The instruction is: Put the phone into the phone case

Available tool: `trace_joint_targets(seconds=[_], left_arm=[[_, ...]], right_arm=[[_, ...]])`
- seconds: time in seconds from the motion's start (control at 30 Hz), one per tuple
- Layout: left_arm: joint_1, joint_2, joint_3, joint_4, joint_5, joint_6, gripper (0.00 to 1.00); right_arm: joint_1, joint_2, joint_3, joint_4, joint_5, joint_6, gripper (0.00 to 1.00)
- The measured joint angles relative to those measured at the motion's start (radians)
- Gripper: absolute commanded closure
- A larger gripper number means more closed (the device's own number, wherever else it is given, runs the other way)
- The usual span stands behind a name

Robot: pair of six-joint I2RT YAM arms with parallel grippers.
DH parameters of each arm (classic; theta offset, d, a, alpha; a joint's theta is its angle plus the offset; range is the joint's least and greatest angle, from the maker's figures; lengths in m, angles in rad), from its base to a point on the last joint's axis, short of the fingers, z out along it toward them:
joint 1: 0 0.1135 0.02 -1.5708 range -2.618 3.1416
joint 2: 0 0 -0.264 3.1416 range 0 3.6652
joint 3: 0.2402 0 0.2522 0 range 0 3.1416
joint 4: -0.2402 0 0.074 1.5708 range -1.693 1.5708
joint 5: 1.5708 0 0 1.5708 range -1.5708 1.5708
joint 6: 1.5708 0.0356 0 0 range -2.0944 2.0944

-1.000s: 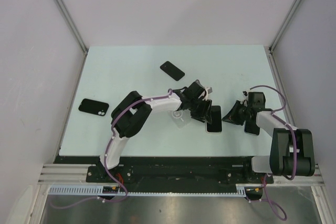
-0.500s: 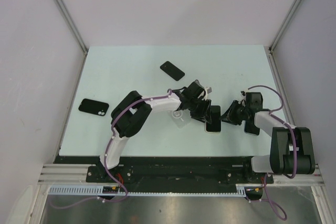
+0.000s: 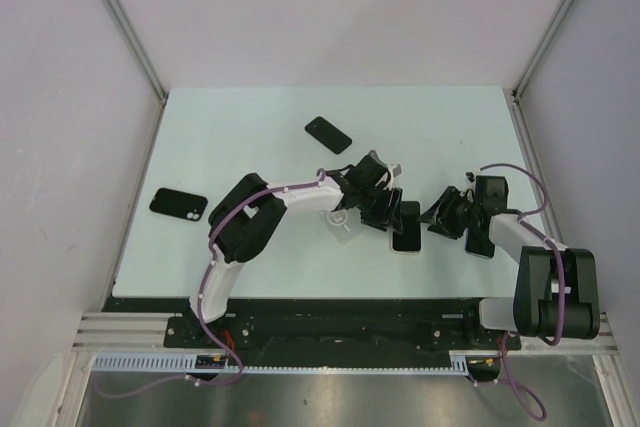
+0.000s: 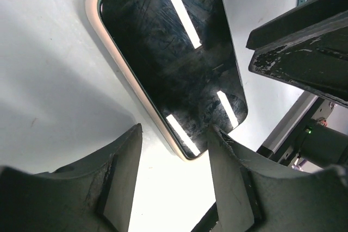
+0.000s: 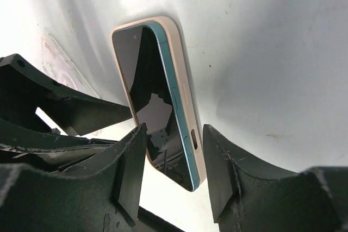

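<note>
Phone (image 5: 149, 101) and phone case (image 5: 180, 80) are already together: the dark-screened handset lies face up inside the cream shell, on the table (image 3: 250, 117) between the two arms, a little right of the middle. So the main step looks done.

What is left, in my judgement, is the seating. In the right wrist view a teal band of the handset's side shows above the cream wall along one long edge, so that edge may not be pressed fully down. I cannot tell this for sure.

The left gripper (image 4: 175, 131) has its jaws apart, standing over one end of the handset, and it holds nothing. The right gripper (image 5: 175, 129) is also spread, at the right long side of the handset. Whether its fingers touch the shell I cannot tell, but it does not clamp it.

Other things on the table are apart from this: a dark phone further back (image 3: 328, 134), another at the left (image 3: 178, 204), one beside the right arm (image 3: 481, 244), and a clear flat piece (image 3: 345, 229) near the left gripper.
</note>
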Motion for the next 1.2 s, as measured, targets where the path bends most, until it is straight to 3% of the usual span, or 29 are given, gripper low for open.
trace_joint_targets(seconds=[0.5,0.77,1.2], left_arm=[[0.005,-0.002,-0.019,0.024,0.009,-0.013,0.50],[0.006,-0.002,-0.032,0.050,0.023,-0.013,0.53],[0.052,0.003,-0.084,0.120,0.123,-0.071,0.63]], right_arm=[[-0.002,0.073,-0.032,0.061,-0.041,0.006,0.49],[-0.007,0.080,-0.113,0.214,-0.169,0.064,0.45],[-0.032,0.095,-0.142,0.324,-0.300,0.091,0.52]])
